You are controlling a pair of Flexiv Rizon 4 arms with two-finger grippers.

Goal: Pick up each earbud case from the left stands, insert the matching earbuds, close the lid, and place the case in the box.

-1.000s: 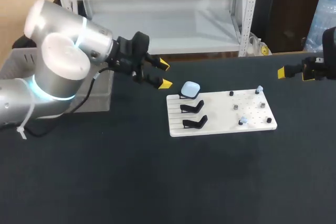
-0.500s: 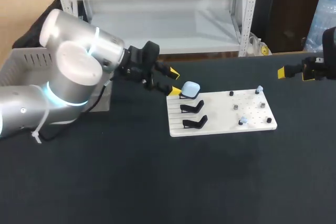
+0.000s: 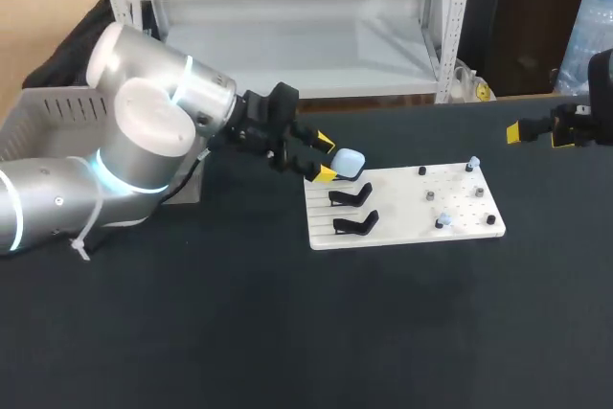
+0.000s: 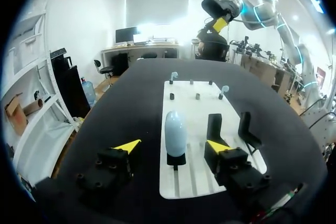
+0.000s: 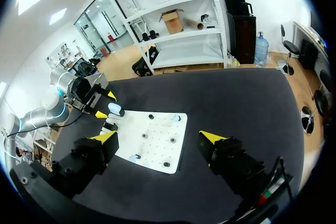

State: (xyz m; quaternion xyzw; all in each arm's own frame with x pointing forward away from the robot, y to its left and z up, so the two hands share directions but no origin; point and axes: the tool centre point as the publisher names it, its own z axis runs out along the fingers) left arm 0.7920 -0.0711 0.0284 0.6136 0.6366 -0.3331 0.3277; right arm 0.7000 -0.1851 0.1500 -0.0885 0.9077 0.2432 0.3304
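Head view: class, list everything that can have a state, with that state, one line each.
earbud case: lid shut, standing on the rear stand
middle stand: empty
front stand: empty
left gripper: open, fingers flanking the case, not touching
right gripper: open, holding nothing

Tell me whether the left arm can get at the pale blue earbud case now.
Probably yes: the left hand is open right before the earbud case, upright on its stand, with nothing between them.
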